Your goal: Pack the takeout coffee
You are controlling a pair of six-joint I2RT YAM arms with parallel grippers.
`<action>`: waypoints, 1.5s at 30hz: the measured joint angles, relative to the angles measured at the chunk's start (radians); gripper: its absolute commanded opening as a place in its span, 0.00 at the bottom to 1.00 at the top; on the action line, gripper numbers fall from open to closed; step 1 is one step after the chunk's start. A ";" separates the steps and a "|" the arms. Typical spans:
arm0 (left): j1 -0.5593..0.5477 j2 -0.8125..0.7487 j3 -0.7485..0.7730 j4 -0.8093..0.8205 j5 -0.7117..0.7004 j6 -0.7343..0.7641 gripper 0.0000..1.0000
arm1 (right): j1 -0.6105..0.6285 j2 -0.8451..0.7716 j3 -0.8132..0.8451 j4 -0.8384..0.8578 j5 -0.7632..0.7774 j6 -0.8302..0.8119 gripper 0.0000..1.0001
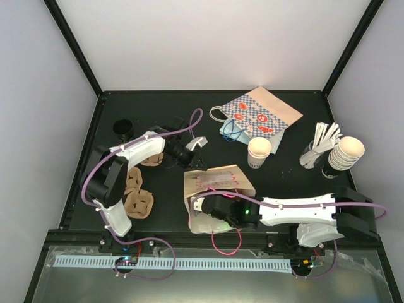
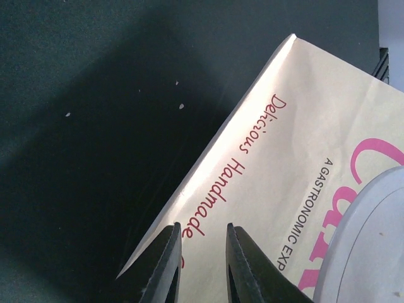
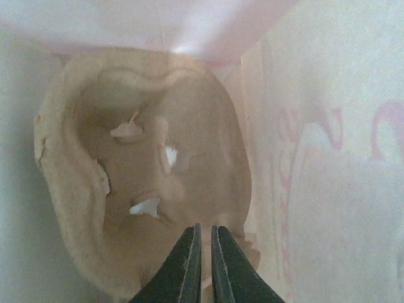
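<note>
The takeout coffee [image 1: 259,151], a small white paper cup with dark print, stands upright at the back right of the pink-printed cream bag [image 1: 218,183], apart from both grippers. My right gripper [image 3: 204,228] reaches inside that bag. Its jaws are parted by a thin gap with nothing between them, just above a moulded brown cup carrier [image 3: 126,183] at the bag's bottom. My left gripper [image 2: 203,226] hovers over the bag's printed outer face [image 2: 284,158] near its folded edge. Those jaws stand apart, and only the bag's surface shows between them. In the top view the left gripper [image 1: 197,142] sits behind the bag.
A blue-and-red patterned bag [image 1: 262,113] lies at the back. A stack of cream cups [image 1: 346,153] and a holder of stirrers [image 1: 319,145] stand at the right. Brown cup carriers [image 1: 137,196] lie at the left, and a small black cup [image 1: 122,128] stands at the back left.
</note>
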State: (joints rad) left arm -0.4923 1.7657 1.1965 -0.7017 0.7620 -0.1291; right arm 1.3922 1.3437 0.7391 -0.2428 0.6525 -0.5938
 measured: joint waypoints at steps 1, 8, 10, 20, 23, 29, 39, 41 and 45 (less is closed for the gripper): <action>0.000 -0.001 0.000 0.000 -0.002 0.000 0.23 | 0.000 -0.005 0.002 -0.016 0.000 0.018 0.09; 0.000 -0.001 0.000 0.000 -0.015 0.000 0.23 | 0.021 -0.016 0.010 -0.163 0.029 0.162 0.09; 0.000 -0.001 0.000 0.001 -0.017 -0.001 0.23 | 0.030 -0.016 0.009 -0.190 0.039 0.194 0.09; -0.010 -0.001 0.000 0.001 -0.017 -0.001 0.22 | 0.033 0.039 -0.033 -0.139 0.081 0.220 0.08; -0.019 -0.001 0.003 0.001 -0.016 -0.001 0.23 | 0.029 0.099 -0.041 -0.095 0.094 0.195 0.08; -0.029 -0.001 0.006 0.003 -0.014 0.000 0.23 | 0.011 0.180 -0.041 -0.016 0.087 0.162 0.07; -0.029 -0.001 0.006 0.002 -0.019 0.000 0.22 | 0.010 0.182 0.006 -0.059 0.069 0.172 0.06; -0.029 -0.001 0.007 0.000 -0.020 0.000 0.23 | 0.024 0.167 0.023 -0.090 0.069 0.189 0.06; -0.029 -0.001 0.008 0.000 -0.022 0.000 0.22 | 0.055 0.155 0.058 -0.146 0.047 0.236 0.06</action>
State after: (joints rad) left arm -0.5217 1.7649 1.2041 -0.7021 0.7399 -0.1287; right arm 1.4475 1.4986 0.7975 -0.3889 0.6991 -0.3580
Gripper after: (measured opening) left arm 0.225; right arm 0.061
